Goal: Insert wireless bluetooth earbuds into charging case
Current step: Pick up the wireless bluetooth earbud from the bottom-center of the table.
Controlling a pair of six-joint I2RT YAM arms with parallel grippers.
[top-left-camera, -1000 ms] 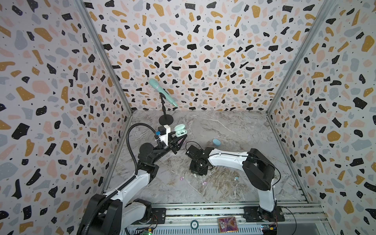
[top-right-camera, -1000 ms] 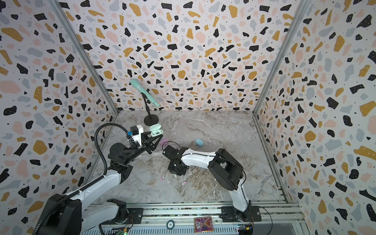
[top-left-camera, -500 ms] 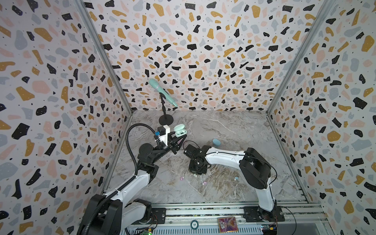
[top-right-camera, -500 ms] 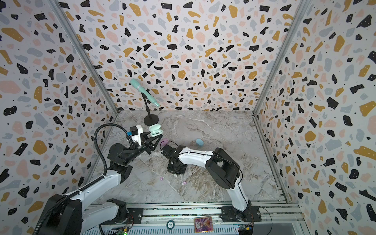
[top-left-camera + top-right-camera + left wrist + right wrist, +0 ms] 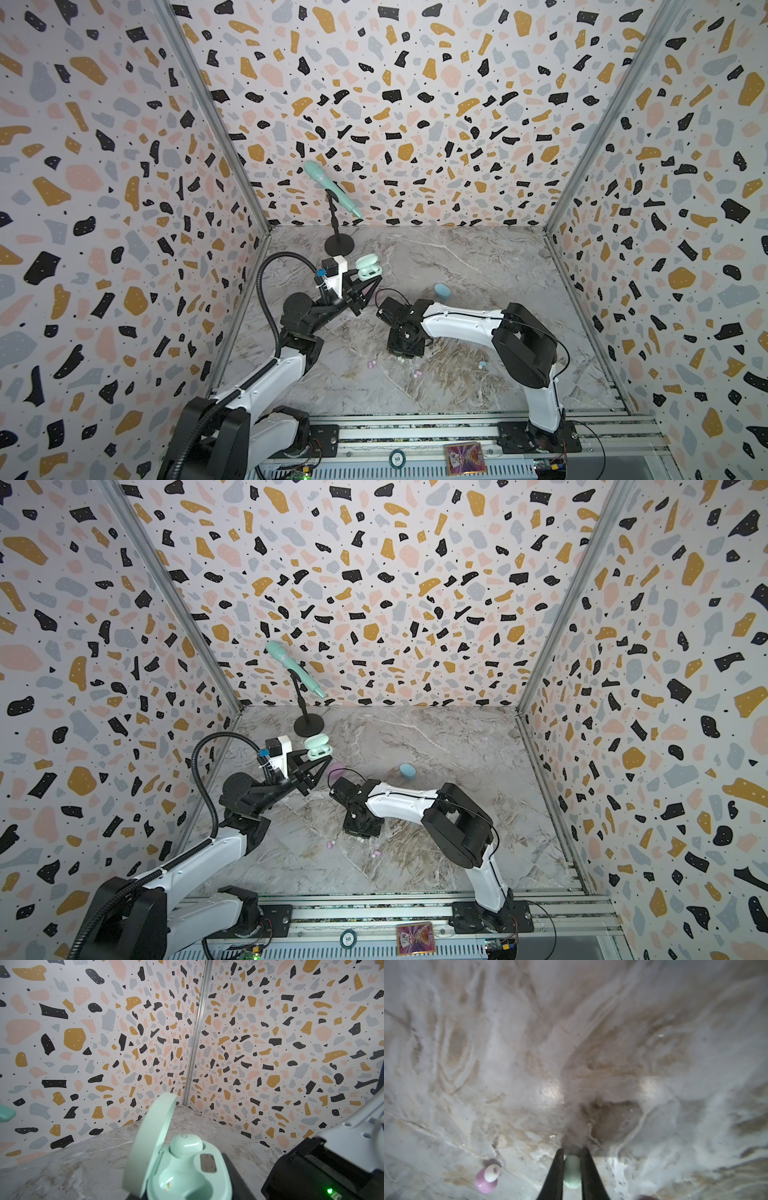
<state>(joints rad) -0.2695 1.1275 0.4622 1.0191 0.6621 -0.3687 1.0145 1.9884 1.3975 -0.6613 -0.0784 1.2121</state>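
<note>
My right gripper (image 5: pixel 572 1150) pinches the mint earbud (image 5: pixel 571 1172) down at the table (image 5: pixel 529 1043); my left gripper (image 5: pixel 368 279) clamps the open mint case (image 5: pixel 149 1142) aloft. Small and rounded as it is, the bud could squirt free when I lift, or miss the empty socket (image 5: pixel 182 1186).

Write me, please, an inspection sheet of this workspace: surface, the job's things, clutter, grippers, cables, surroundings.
Surface: marble-pattern table, brown-veined.
Job's things: mint case open, one mint bud seated, second socket empty; mint earbud in the right gripper; pink earbud lying beside it; blue case on the table; loose buds too small to describe.
Clutter: microphone on stand at the back; card on the front rail.
Grippers: left gripper shut on the mint case; right gripper shut on the mint earbud.
Cables: black hose loops over the left arm; thin cable at the right arm.
Surroundings: terrazzo walls on three sides.
</note>
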